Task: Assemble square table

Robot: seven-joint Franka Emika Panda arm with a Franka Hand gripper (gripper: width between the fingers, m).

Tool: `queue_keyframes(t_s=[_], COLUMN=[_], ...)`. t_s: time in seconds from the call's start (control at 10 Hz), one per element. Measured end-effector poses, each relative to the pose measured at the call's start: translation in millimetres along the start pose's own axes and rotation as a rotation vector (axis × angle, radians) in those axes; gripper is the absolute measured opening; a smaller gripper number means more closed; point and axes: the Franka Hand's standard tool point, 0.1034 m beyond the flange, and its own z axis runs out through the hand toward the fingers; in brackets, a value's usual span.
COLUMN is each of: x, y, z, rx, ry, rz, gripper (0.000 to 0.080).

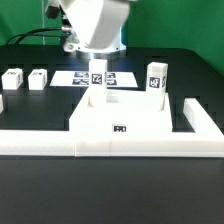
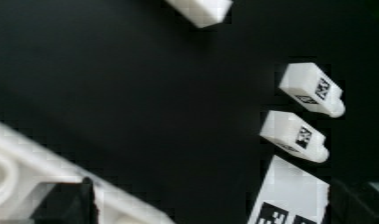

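The arm (image 1: 95,22) is a bulky, rounded shell of glossy white plastic. Its segments meet in smooth curved seams, with a faint bluish shade on the underside. Just above the hand (image 1: 98,66) the last white segment narrows into a pale grey collar (image 1: 100,50). On the exterior view's left of the shell, a black cable (image 1: 50,12) runs sideways beside the white casing. In the wrist view the fingers (image 2: 76,200) appear as two narrow, dark uprights, too blurred to show any finer detail.
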Motion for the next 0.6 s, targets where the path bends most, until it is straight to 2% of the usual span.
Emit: queue_keyframes(t_s=[0.1, 0.2, 0.3, 0.4, 0.6], x=[3.2, 12.9, 16.9, 13.2, 15.2], y=[-20.8, -37.5, -37.3, -29.6, -28.5], z=[11.2, 32.1, 55.7, 60.9, 58.0], rx=[0.025, 0.072, 0.123, 0.134, 0.133], ry=[0.008, 0.022, 0.073, 0.078, 0.069], rz=[0.123, 0.26, 0.303, 0.366, 0.471], gripper=[0.0649, 0.0649, 0.0649, 0.0649, 0.0649])
